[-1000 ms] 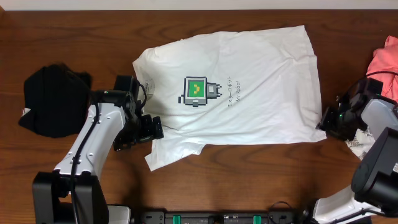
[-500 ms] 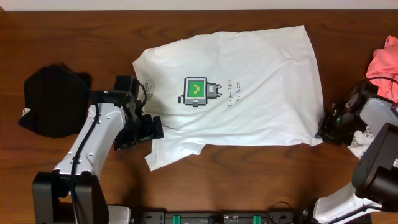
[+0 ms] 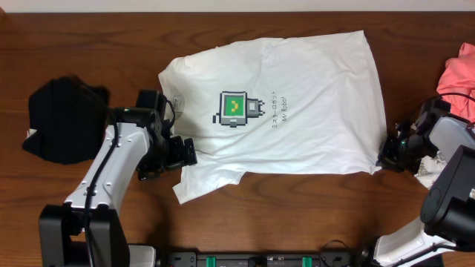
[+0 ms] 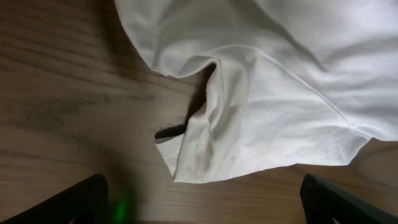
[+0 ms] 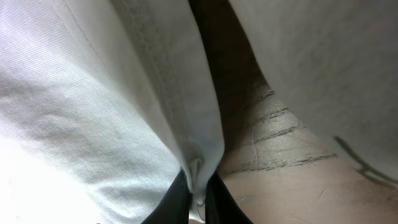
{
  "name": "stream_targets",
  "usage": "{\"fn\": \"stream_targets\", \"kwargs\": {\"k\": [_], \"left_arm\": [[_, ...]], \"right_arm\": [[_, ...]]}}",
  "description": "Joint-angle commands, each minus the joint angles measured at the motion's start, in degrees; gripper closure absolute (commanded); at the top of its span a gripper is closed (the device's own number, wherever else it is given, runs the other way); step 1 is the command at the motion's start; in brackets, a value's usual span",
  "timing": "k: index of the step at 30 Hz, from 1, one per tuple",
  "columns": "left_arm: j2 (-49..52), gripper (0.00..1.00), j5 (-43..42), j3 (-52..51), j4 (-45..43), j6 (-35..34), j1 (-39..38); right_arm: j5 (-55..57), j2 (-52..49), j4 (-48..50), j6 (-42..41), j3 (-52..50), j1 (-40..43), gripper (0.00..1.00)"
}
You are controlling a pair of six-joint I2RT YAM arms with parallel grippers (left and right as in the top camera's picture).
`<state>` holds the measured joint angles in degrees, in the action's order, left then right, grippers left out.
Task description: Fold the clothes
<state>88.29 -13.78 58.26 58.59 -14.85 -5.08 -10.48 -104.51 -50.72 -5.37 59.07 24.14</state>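
Note:
A white T-shirt (image 3: 297, 104) with a green-and-black pixel-robot print (image 3: 239, 109) lies spread on the wooden table. My left gripper (image 3: 180, 153) is open beside the shirt's lower-left sleeve; in the left wrist view (image 4: 199, 202) its fingers straddle bare wood just below the crumpled sleeve (image 4: 211, 137). My right gripper (image 3: 386, 154) is shut on the shirt's lower-right hem corner; the right wrist view shows the hem (image 5: 199, 168) pinched between the fingers (image 5: 198, 199). A black garment (image 3: 63, 119) lies at the left. A pink garment (image 3: 459, 74) lies at the right edge.
A patch of white cloth (image 3: 424, 174) shows beneath the right arm. The table's far edge runs along the top of the overhead view.
The right gripper has shifted slightly left with the hem corner, bunching the shirt's right edge a little. The left arm has not moved.

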Motion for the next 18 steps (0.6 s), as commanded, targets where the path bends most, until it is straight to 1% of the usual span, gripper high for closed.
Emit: {"fn": "stream_targets", "kwargs": {"k": [1, 4, 9, 13, 18], "left_arm": [[-0.31, 0.01, -0.72, -2.27, -0.42, -0.28, 0.02], [-0.31, 0.01, -0.83, -4.94, -3.32, -0.26, 0.02], [-0.31, 0.01, -0.96, -9.86, -11.50, 0.44, 0.02], [-0.31, 0.00, -4.07, -11.63, -15.93, 2.56, 0.02], [-0.28, 0.16, -4.87, -12.52, -16.70, 2.54, -0.02]], "right_arm": [[0.57, -1.27, 0.15, 0.02, -1.11, -0.33, 0.91], [0.57, -1.27, 0.15, 0.04, -1.11, -0.33, 0.91], [0.57, -1.27, 0.13, 0.02, -1.11, -0.33, 0.91], [0.57, -1.27, 0.13, 0.02, -1.11, -0.33, 0.91], [0.55, -1.27, 0.11, 0.02, -1.11, -0.33, 0.91]]}}
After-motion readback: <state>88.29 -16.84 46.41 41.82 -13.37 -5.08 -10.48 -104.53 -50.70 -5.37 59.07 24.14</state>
